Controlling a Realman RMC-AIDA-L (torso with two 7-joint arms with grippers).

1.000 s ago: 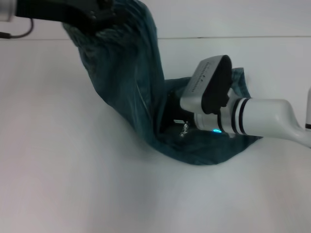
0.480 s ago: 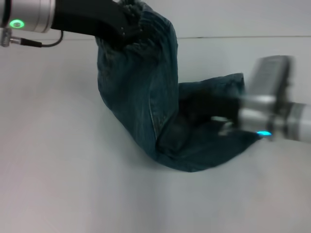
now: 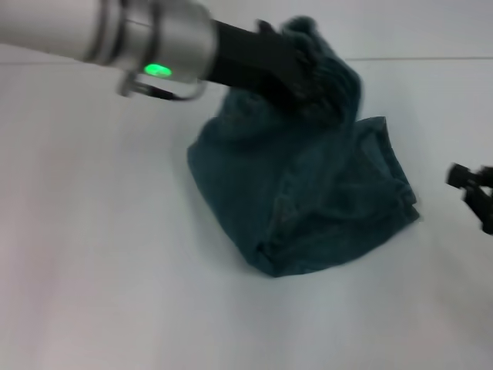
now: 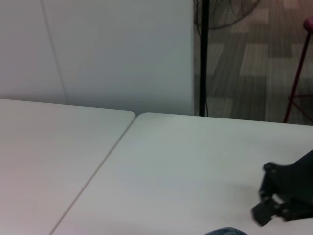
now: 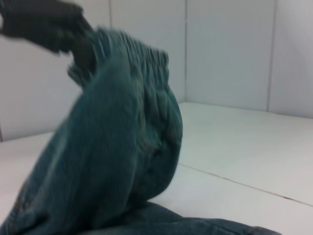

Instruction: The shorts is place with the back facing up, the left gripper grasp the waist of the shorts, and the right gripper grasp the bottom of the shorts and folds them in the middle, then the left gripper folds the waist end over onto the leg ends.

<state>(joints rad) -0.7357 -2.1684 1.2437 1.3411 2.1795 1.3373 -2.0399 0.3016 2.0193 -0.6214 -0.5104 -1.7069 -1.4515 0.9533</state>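
The blue-green denim shorts [image 3: 331,208] lie folded lengthwise on the white table [image 3: 108,254], with the leg ends [image 3: 402,183] toward the right. My left gripper [image 3: 296,73] reaches in from the upper left, shut on the ruffled waist [image 3: 323,58]. It holds the waist lifted over the far part of the cloth. In the right wrist view the waist [image 5: 142,51] hangs from the dark left gripper [image 5: 80,46], and the cloth drapes down in a hump. My right gripper [image 3: 471,189] is off the cloth at the right edge, open and holding nothing. It also shows in the left wrist view [image 4: 279,196].
A seam between two tabletops [image 4: 98,166] runs across the white surface. Beyond the table's far edge are a white wall panel [image 4: 117,49], a dark pole [image 4: 204,54] and carpeted floor [image 4: 254,63].
My left gripper has swung the waist to the right and lower, over the rest of the shorts. My right gripper has let go of the cloth and drawn back to the right edge.
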